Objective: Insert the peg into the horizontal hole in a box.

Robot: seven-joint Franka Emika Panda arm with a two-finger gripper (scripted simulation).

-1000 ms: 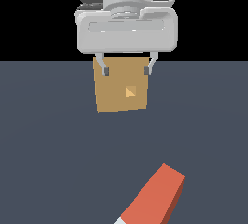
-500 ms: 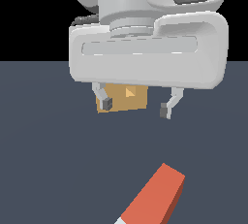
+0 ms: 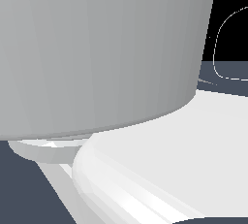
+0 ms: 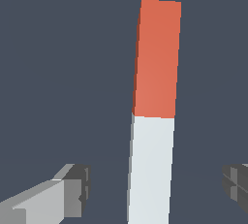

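Dark slate floor and a sliver of black backdrop are all that peek past the arm's pale grey body [image 3: 97, 48], which fills the exterior view and hides peg, box and hole alike. Over to the wrist view: the peg [image 4: 152, 111] lies flat on the floor, the gripper [image 4: 157, 189] straddling its white end, jaws wide open, fingers [image 4: 72, 191] clear of it on both sides, evidently lined up for a grasp

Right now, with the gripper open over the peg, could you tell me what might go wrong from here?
1. The fingers straddle the peg's white half, not its middle; gripped there, the long orange half may sag or swing.
2. The arm's body fills the exterior view, so neither the box nor its hole shows; alignment cannot be checked.
3. The peg sits slightly askew between the fingers, so closing could twist it.
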